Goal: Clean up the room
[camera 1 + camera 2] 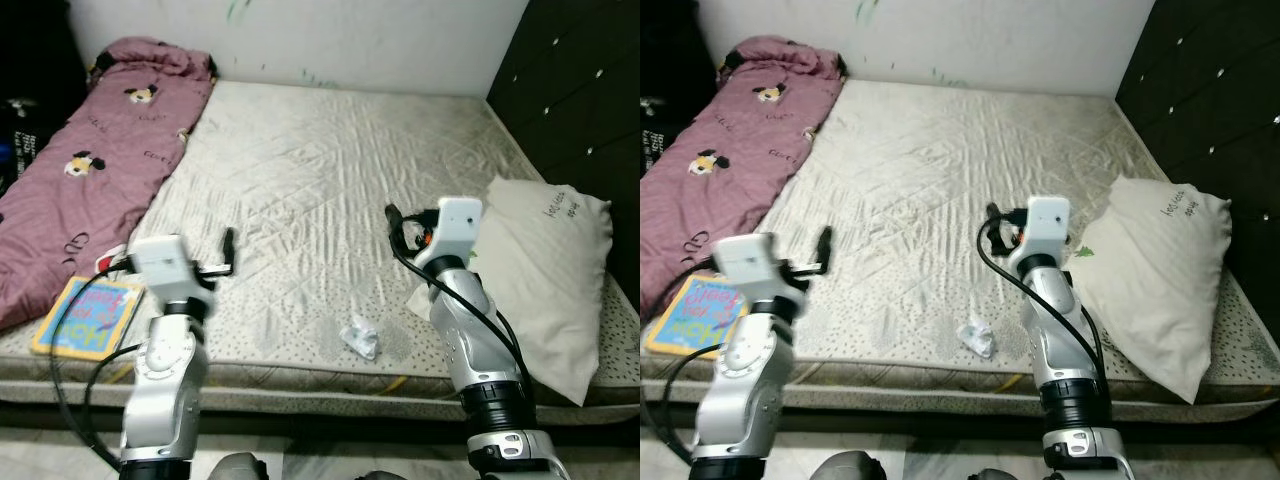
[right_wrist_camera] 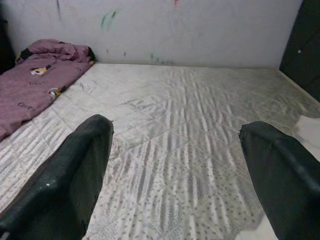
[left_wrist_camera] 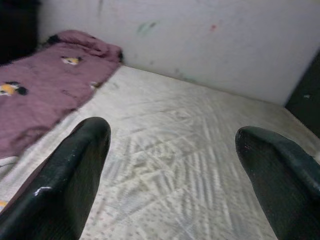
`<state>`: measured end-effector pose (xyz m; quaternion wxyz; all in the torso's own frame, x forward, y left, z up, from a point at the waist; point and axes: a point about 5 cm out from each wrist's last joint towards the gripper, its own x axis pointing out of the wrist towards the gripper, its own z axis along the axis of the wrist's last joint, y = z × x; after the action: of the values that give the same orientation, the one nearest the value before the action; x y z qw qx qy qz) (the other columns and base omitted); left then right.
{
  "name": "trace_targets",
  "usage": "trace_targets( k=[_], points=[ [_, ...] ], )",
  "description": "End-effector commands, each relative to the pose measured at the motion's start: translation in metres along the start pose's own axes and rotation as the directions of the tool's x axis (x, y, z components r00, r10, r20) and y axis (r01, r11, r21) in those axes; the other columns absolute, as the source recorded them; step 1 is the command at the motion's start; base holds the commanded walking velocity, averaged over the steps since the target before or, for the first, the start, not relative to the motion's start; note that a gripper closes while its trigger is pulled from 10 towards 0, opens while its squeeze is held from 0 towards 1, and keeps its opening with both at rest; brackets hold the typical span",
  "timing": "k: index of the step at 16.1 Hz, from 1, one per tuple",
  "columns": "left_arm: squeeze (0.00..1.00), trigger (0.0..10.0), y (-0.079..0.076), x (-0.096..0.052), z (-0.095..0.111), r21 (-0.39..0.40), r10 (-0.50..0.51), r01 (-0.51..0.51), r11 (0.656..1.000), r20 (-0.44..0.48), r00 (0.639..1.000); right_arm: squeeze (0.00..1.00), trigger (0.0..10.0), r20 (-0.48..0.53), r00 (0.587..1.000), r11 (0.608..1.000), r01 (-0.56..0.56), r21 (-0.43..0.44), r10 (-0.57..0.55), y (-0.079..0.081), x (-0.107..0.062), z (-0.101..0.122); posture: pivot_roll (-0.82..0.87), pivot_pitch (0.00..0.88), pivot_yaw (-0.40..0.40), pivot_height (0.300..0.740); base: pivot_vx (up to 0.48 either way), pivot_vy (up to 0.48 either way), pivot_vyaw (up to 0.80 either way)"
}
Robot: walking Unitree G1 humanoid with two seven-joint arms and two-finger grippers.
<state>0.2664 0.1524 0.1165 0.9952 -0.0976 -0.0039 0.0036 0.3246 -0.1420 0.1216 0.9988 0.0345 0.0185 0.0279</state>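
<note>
Right pincer (image 1: 393, 222): it hangs over the mattress (image 1: 330, 170), a little toward the front edge and toward the pillow side. Its two black fingers (image 2: 75, 180) stand wide apart and hold nothing; they point away from the robot, toward the wall (image 2: 200, 30).

Left pincer (image 1: 229, 253): it is over the front part of the mattress on the blanket side, also wide and with nothing between the fingers (image 3: 65, 185).

Thing to clear: a crumpled white paper (image 1: 361, 337) lies on the mattress near the front edge, between the two arms.

Direction from the pincer: the paper is behind the right fingertips, nearer to the robot and lower, just beside the right forearm.

Nearer arm: I judge the right one; the left arm is well apart from the paper.

Long axis: the paper is a small wad, and I cannot tell any clear long side.

Other things: a colourful book (image 1: 88, 312) sits at the front corner on the blanket side, close to the left arm; a pink blanket (image 1: 90, 150) runs along that side edge; a white pillow (image 1: 550, 270) leans at the opposite side edge.

Open room: the middle of the mattress is bare, so there is space to draw the pincer back and bring it down.

Edge: the paper is close to the front edge, so a push could send it off the bed.
</note>
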Motion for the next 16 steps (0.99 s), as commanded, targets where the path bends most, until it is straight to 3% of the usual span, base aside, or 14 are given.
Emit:
trace_targets(
  k=[1,2,4,6,9,12,16],
  points=[
    [0.0,10.0,0.0,-0.0016,-0.0008,-0.012,-0.023,0.023,1.0,-0.01,1.0,0.0,10.0,0.008,1.0,1.0,-0.005,-0.018,0.005,-0.0013,0.001,0.0024,0.12,0.0,-0.055,0.74,0.0,0.0,0.0],
    [0.0,10.0,-0.0008,-0.0024,0.0006,-0.018,-0.039,0.039,0.999,0.009,0.999,0.0,10.0,0.024,0.999,0.999,-0.047,0.004,0.047,0.0031,-0.0001,0.003,0.12,0.0,-0.055,0.74,0.0,0.0,0.0],
    [0.0,10.0,0.0035,-0.002,0.002,0.062,-0.006,0.004,0.998,0.03,1.0,0.0,10.0,0.024,0.999,0.999,-0.028,-0.021,0.028,0.0029,-0.0006,0.0022,0.11,0.0,-0.054,0.74,0.0,0.0,0.0],
    [0.0,10.0,0.0037,0.0,0.0046,0.143,-0.012,0.005,0.99,0.047,0.999,0.0,10.0,0.003,0.999,0.999,-0.048,0.011,0.048,0.0046,-0.0013,0.0014,0.11,0.0,-0.054,0.74,0.0,0.0,0.0],
    [0.0,10.0,0.0028,0.0015,0.0046,0.206,0.025,-0.029,0.978,0.022,0.999,0.0,10.0,0.011,0.999,0.999,-0.036,0.036,0.036,0.0034,-0.0009,0.0031,0.11,0.0,-0.056,0.74,0.0,0.0,0.0],
    [0.0,10.0,-0.0018,-0.0023,0.0073,0.231,-0.058,0.049,0.972,0.033,0.998,0.0,10.0,-0.001,0.999,0.998,-0.036,0.044,0.036,0.0031,-0.0005,0.0021,0.11,0.0,-0.057,0.74,0.0,0.0,-0.27],
    [0.0,10.0,-0.0045,-0.0056,0.008,0.165,-0.102,0.09,0.982,0.065,0.993,0.0,10.0,-0.003,0.999,0.998,-0.041,0.047,0.041,0.0033,-0.0008,0.0017,0.11,0.0,-0.06,0.74,0.0,0.0,-0.8]
  ],
)
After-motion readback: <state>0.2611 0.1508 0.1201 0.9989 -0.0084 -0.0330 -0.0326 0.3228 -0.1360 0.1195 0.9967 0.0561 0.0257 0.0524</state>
